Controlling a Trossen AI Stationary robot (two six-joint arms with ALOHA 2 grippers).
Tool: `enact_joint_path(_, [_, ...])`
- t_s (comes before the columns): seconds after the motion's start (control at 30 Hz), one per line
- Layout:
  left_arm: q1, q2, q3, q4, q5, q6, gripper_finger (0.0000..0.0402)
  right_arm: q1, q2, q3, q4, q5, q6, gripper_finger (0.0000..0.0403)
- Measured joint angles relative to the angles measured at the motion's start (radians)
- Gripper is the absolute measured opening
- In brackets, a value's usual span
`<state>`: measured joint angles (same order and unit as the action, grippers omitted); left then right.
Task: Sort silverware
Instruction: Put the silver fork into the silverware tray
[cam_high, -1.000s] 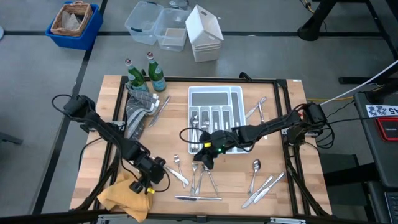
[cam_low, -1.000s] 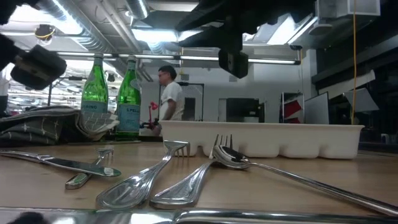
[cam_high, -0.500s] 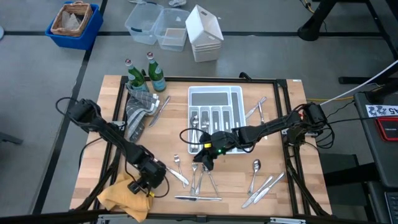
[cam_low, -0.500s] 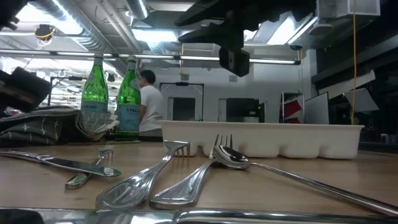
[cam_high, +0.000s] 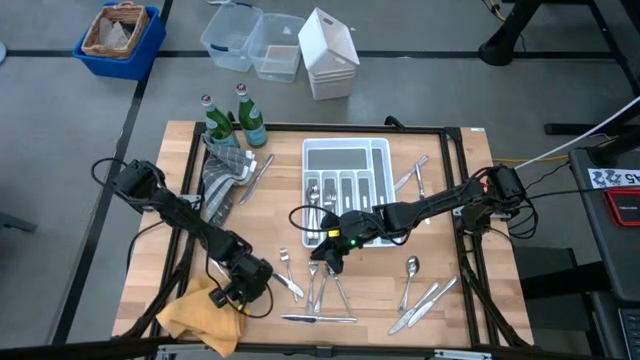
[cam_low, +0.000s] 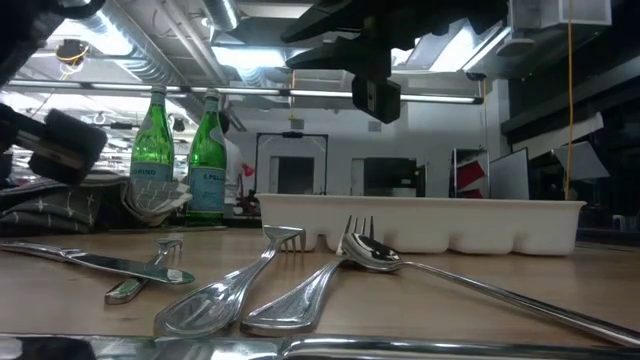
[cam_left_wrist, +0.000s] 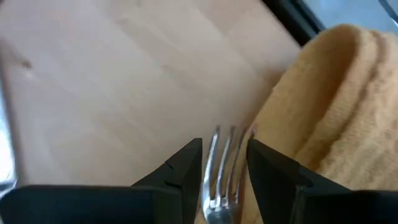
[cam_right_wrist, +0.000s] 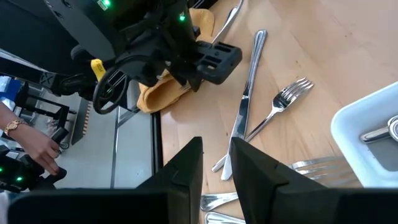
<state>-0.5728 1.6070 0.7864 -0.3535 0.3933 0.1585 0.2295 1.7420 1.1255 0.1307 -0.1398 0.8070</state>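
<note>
We see the left end effector (cam_left_wrist: 224, 163) low over the wooden worktop (cam_high: 160, 230), right at the edge of the yellow cloth (cam_high: 195, 312), with a fork (cam_left_wrist: 222, 168) sitting between its two fingers; the fingers stand only a little apart, one on each side of the fork's tines, and the fork is not gripped yet, its tines pointing out toward the cloth. We have the right end effector (cam_high: 331, 255) hanging above the near end of the white tray (cam_high: 345, 150), its fingers (cam_right_wrist: 186, 168) parted by a narrow gap with nothing between them. Below it, just in front of the tray, lies a loose cluster of silverware (cam_high: 320, 290): forks, a knife and spoons scattered on the bare wood. More pieces lie beside the tray toward the right arm's side, and several already rest in the tray's narrow slots. The green bottles (cam_high: 233, 120) stand beyond the tray's far corner, next to a grey cloth (cam_high: 222, 180).
</note>
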Motion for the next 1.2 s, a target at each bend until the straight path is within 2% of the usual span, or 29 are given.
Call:
enact_joint_path(0.47, [-0.002, -0.001, -0.041, 0.007, 0.03, 0.118, 0.0115, -0.001, 0.0, 0.0, 0.0, -0.002, 0.0, 0.0085])
enact_joint_path(0.6, [-0.002, -0.001, -0.044, 0.008, 0.03, 0.157, 0.0088, 0.0, 0.0, 0.0, 0.0, -0.002, 0.0, 0.0085])
enact_joint_path(0.83, [-0.002, -0.001, -0.044, 0.013, 0.03, 0.183, 0.0011, 0.0, 0.0, 0.0, 0.0, -0.002, 0.0, 0.0085])
enact_joint_path(1.2, [0.0, -0.001, -0.044, 0.064, 0.03, 0.095, 0.0003, 0.0, 0.0, 0.0, 0.0, -0.002, 0.0, 0.0085])
